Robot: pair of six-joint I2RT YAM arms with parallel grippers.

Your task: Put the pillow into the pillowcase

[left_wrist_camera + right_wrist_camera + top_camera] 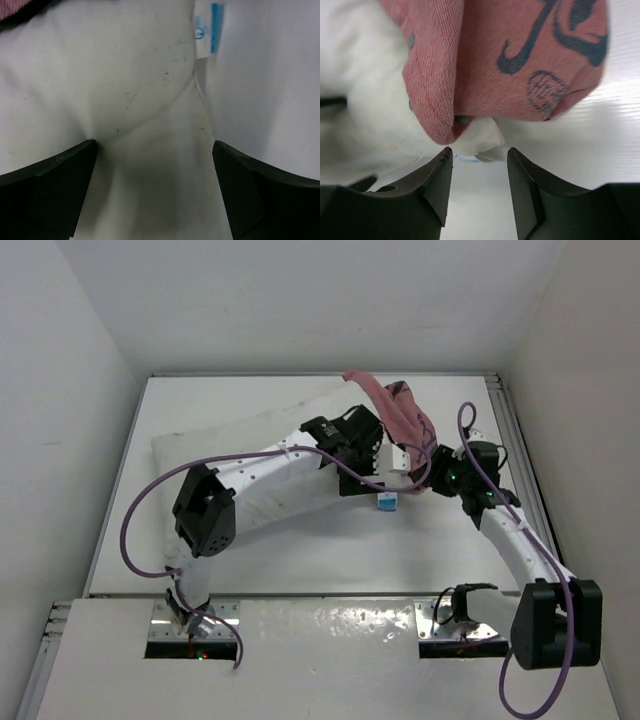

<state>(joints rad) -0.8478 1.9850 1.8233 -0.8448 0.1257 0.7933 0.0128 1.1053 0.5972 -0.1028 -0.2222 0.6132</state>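
The white pillow (235, 435) lies across the table's left and middle. The pillowcase (395, 410), pale pink side out with dark blue marks, is bunched over the pillow's right end. My left gripper (365, 465) is open and pressed down on the pillow near that end. In the left wrist view its wide-spread gripper (154, 144) has pillow fabric (125, 75) bulging between the jaws. My right gripper (425, 465) is open beside the pillowcase. In the right wrist view the gripper (480, 151) sits just short of a pillow corner (477, 140) poking out under the pillowcase edge (485, 65).
A white and blue care label (387, 502) hangs from the pillow's near right corner and also shows in the left wrist view (210, 30). White walls enclose the table (330, 550) on the left, back and right. A metal rail (520, 460) runs along the right edge.
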